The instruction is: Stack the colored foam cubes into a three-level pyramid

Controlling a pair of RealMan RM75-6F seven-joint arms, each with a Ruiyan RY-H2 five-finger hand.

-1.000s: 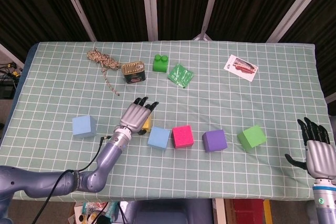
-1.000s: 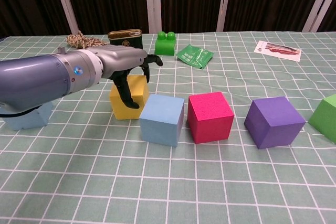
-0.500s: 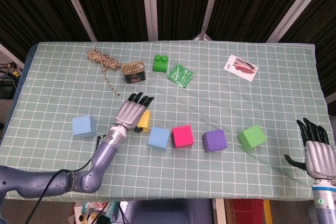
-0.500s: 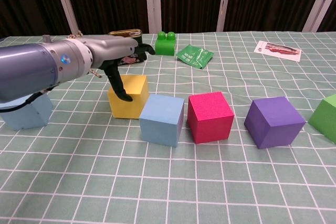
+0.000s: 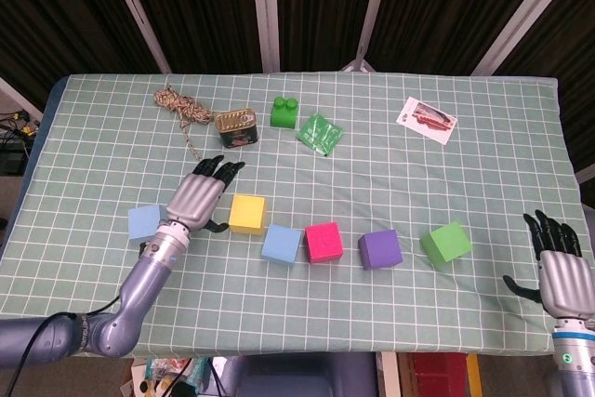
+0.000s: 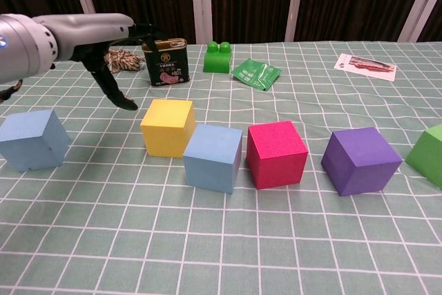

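1. Left hand (image 5: 197,200) is empty with its fingers spread — I've drawn it back off the yellow cube (image 5: 247,214) toward my left, and it now hovers between that cube and the lone light-blue cube (image 5: 148,222) at the left end.
2. That leaves the yellow cube free on the checked tablecloth (image 5: 418,174), just behind and beside the second light-blue cube (image 5: 281,244); it looks nudged rather than lifted, so I'd judge no stacking has begun.
3. Going left to right, the row reads: lone light-blue cube, yellow cube, second light-blue cube, pink cube (image 5: 323,242), purple cube (image 5: 379,249), green cube (image 5: 445,242) — all on the cloth, none on top of another, with small gaps that I think need closing for a base.
4. Behind them lie a coil of rope (image 5: 177,103), a small food tin (image 5: 236,127) that looks sealed, contents unseen, a green toy brick (image 5: 284,112), a green packet (image 5: 320,132) and a printed card (image 5: 427,119).
5. Right hand (image 5: 561,267) sits off the table's right corner, fingers apart and holding nothing.
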